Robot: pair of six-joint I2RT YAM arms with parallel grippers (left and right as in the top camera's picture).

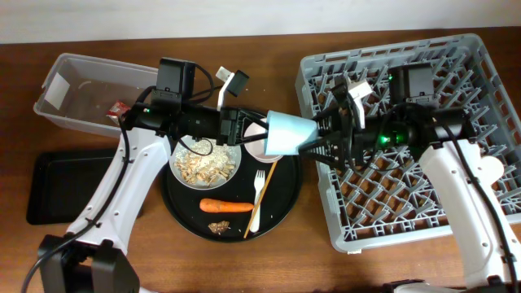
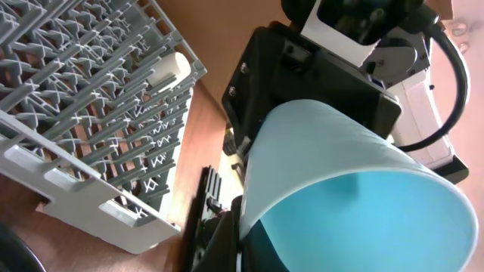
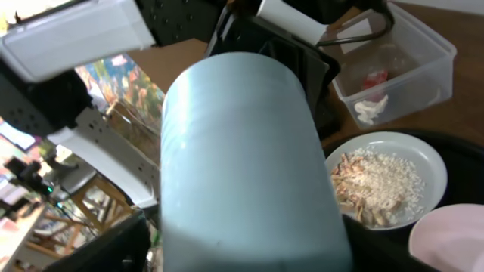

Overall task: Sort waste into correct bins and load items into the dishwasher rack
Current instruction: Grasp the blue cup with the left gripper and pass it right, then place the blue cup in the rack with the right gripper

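Overhead looks straight down on table (image 1: pixel 244 273); both wrist views close-up, sharing light-blue cup (image 1: pixel 289 134).

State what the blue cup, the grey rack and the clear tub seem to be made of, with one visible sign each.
Blue cup: probably plastic, smooth matte, thin even wall.
Grey rack: moulded plastic, dull, lattice ribs and pegs.
Clear tub: see-through plastic, slightly cloudy; inside shows through the walls.

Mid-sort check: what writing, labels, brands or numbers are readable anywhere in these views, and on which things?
No text is readable in any view.
White label on the clear tub: no print can be made out.
Red packet inside the tub: any print is too small and blurred to read.
Light-blue cup: plain, no markings showing.
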